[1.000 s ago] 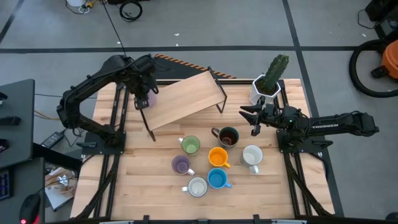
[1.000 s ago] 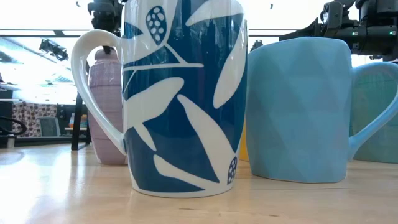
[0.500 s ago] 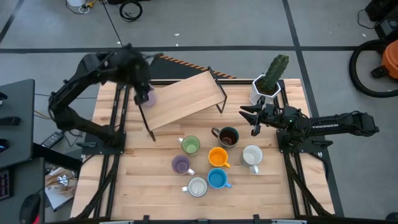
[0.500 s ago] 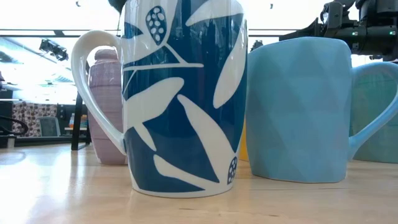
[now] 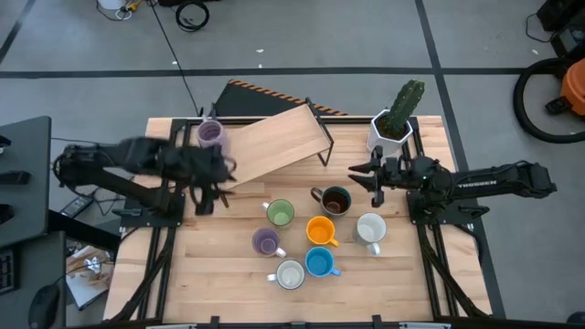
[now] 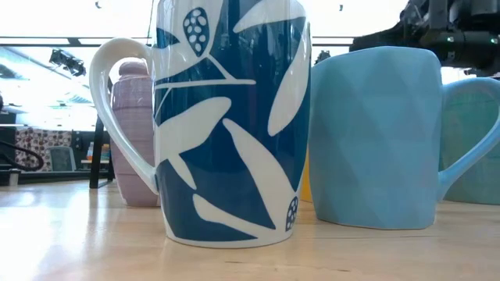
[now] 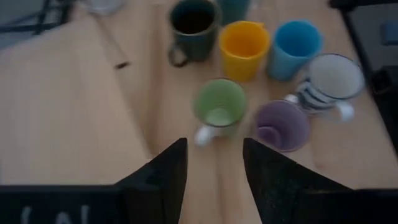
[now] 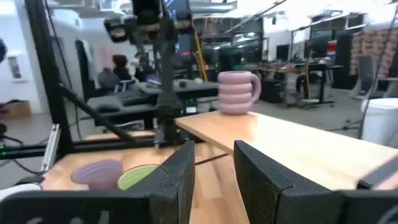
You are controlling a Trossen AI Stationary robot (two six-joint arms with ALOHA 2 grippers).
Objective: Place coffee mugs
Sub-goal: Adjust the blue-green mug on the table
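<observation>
A purple ribbed mug stands upright on its base at the far left corner of a raised wooden shelf. Several mugs stand on the table nearer the front: green, dark brown, orange, white, purple, blue-and-white patterned and blue. My left gripper hangs open and empty left of the green mug, slanting down toward the group. My right gripper waits open and empty right of the dark brown mug.
A white faceted pot with a green cactus stands at the far right, just behind my right arm. The shelf's dark legs stand on the table. Bare tabletop lies at the near left.
My left gripper has drawn back from the purple mug on the shelf's far left corner. It has swung toward the table's near edge and now points down at the mugs on the table. The purple mug stays on the shelf.
</observation>
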